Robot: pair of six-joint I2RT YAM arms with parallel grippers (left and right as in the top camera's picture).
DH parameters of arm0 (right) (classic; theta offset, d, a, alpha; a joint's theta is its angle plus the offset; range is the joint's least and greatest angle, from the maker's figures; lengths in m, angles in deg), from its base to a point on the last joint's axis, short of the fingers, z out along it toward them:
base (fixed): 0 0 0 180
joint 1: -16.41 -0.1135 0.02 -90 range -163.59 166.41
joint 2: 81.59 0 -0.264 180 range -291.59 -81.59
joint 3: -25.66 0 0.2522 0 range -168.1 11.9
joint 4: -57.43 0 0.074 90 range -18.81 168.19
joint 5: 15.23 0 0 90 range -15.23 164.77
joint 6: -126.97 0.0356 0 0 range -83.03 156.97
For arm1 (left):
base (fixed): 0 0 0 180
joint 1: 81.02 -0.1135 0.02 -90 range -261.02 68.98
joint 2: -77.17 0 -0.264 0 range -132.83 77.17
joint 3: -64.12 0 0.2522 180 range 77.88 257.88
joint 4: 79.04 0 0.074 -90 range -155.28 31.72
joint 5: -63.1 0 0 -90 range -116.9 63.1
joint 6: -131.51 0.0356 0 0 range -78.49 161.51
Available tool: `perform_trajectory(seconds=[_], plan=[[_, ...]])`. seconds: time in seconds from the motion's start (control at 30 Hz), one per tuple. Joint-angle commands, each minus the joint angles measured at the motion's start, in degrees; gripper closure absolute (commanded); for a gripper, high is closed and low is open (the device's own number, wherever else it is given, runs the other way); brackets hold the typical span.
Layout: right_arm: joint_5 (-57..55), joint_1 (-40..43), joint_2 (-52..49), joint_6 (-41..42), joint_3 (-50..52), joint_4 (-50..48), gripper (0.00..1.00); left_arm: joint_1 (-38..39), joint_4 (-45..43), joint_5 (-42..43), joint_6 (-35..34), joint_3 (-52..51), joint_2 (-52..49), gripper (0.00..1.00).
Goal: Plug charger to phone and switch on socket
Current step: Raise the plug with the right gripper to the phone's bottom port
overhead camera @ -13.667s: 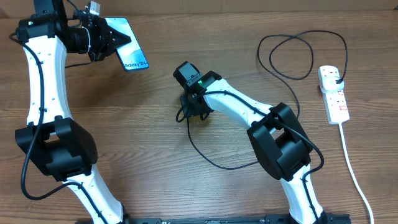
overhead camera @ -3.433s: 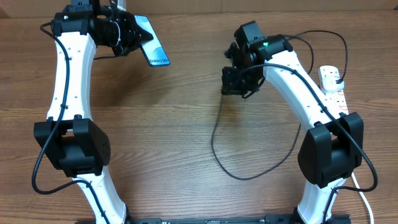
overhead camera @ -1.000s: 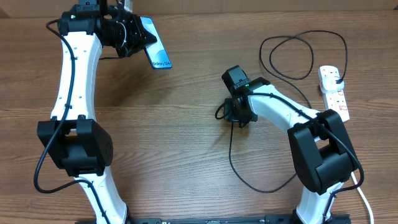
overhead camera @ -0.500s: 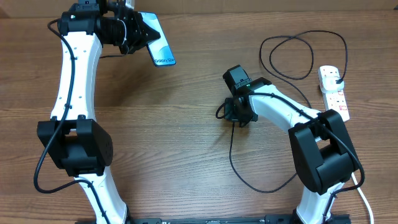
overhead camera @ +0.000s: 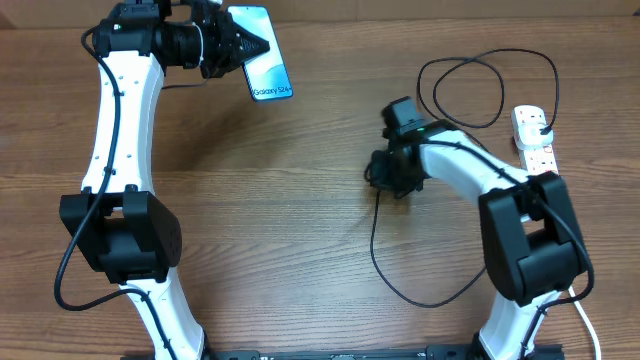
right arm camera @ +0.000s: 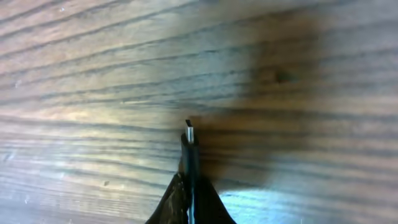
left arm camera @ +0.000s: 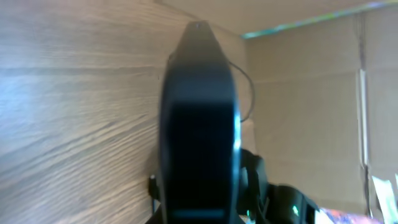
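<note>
My left gripper (overhead camera: 238, 46) is shut on the phone (overhead camera: 268, 66) and holds it in the air over the table's far left, lit screen up. In the left wrist view the phone (left arm camera: 199, 118) is a dark slab filling the middle. The charger is a thin black cable (overhead camera: 374, 250). My right gripper (overhead camera: 388, 178) is shut on its connector near the table's middle. In the right wrist view the connector tip (right arm camera: 189, 133) sticks out past the pinched fingers (right arm camera: 180, 199), just above the wood. The white socket (overhead camera: 540, 155) lies at the right edge with the black plug (overhead camera: 538, 122) in its far end.
The cable makes a loop (overhead camera: 470, 90) at the back right and a slack curve (overhead camera: 430, 298) near the front. The socket's thick white lead (overhead camera: 570, 285) runs down the right edge. The two arm bases stand at the front left and front right.
The left arm has carried the phone to the right and further back. The right gripper has shifted slightly right and just closed on the connector.
</note>
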Motion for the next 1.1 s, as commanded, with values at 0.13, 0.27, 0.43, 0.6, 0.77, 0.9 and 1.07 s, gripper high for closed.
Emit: perform_trajectory(seconds=[0.13, 0.27, 0.43, 0.6, 0.77, 0.9, 1.07], plan=[[36.1, 9.1, 3.9, -21.8, 1.2, 2.8, 0.96, 0.2, -4.9, 12.3, 1.6, 0.5, 1.6, 0.95], [56.7, 12.0, 4.2, -33.7, 1.2, 6.6, 0.96, 0.2, -6.2, 14.3, 1.8, 0.5, 1.6, 0.96], [72.8, 12.2, 4.2, -40.7, 1.2, 11.7, 0.96, 0.4, -6.0, 16.4, 2.0, 0.5, 1.7, 0.95], [75.4, 11.0, 4.2, -45.7, 1.2, 14.5, 0.96, 2.3, -6.2, 16.4, 3.3, 0.5, 1.7, 0.96], [77.4, 9.7, 4.4, -47.3, 0.5, 15.6, 0.96, 5.3, -6.5, 18.8, 3.2, 0.5, 1.7, 0.95], [77.4, 8.5, 5.8, -47.3, -0.6, 16.3, 0.96, 5.8, -6.5, 21.2, 3.3, 0.5, 1.7, 0.96], [77.4, 7.1, 8.9, -47.3, -5.1, 20.8, 0.96, 5.6, -6.7, 21.4, 3.4, 0.5, 1.7, 0.96]])
